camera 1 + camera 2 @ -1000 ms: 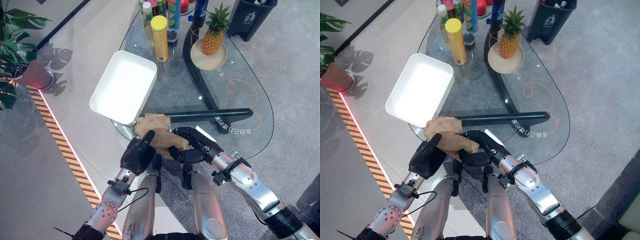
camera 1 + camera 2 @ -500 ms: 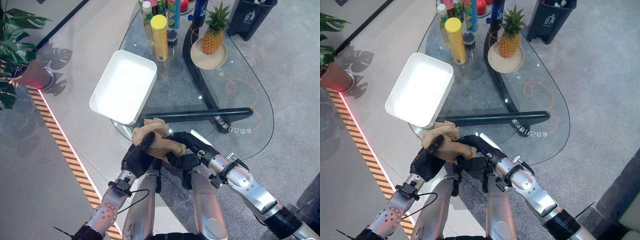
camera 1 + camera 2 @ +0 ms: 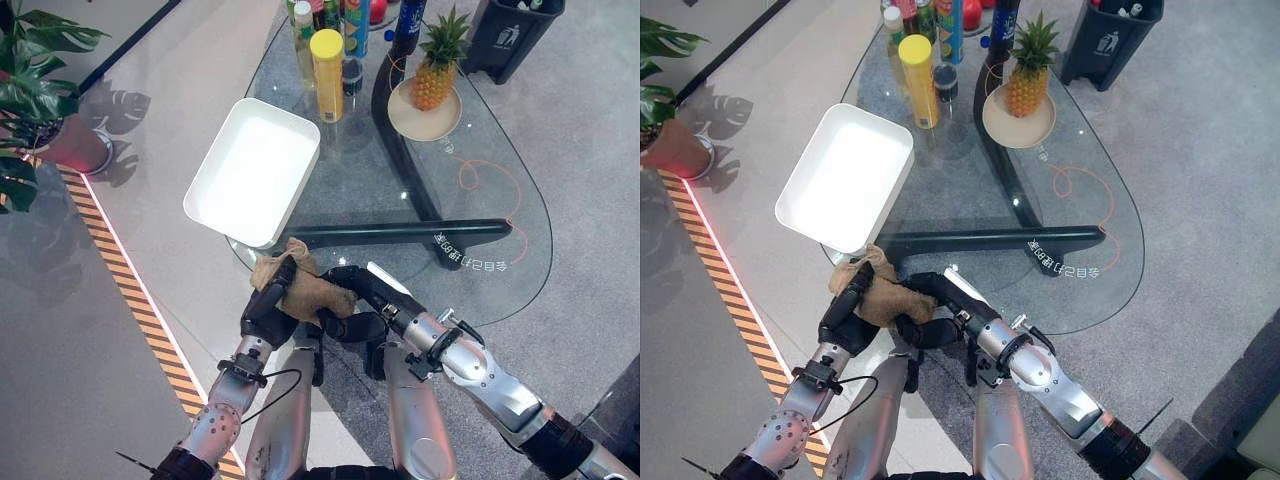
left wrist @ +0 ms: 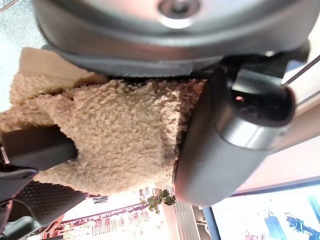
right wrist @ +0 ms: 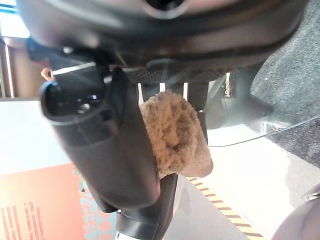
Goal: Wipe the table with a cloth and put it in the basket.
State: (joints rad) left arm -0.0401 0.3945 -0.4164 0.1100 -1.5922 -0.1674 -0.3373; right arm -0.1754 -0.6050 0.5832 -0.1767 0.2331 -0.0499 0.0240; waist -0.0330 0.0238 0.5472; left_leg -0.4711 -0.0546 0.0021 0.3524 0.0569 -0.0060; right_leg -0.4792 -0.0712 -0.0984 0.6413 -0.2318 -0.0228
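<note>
Right now the left robot hand (image 3: 268, 308) and the right robot hand (image 3: 355, 300) both grasp the tan fleecy cloth (image 3: 300, 290), bunched between them at the near edge of the glass tabletop (image 3: 480, 200); in each wrist view the fingers and thumb curl round the pile, so both are clenched on it. Just beyond the cloth, on the robot's left part of the tabletop, sits the white rectangular basket (image 3: 250, 215), its near corner almost touching the bundle. Farther off stand a yellow-capped canister (image 3: 327, 60), several bottles (image 3: 303, 25) and a pineapple on a plate (image 3: 430, 85). Judging by the gathered cloth lifted close to the basket, the wiping looks finished and the putting-away step is in hand. The next move calls for opening the right robot hand and moving it off the bundle while the left robot hand keeps hold.
</note>
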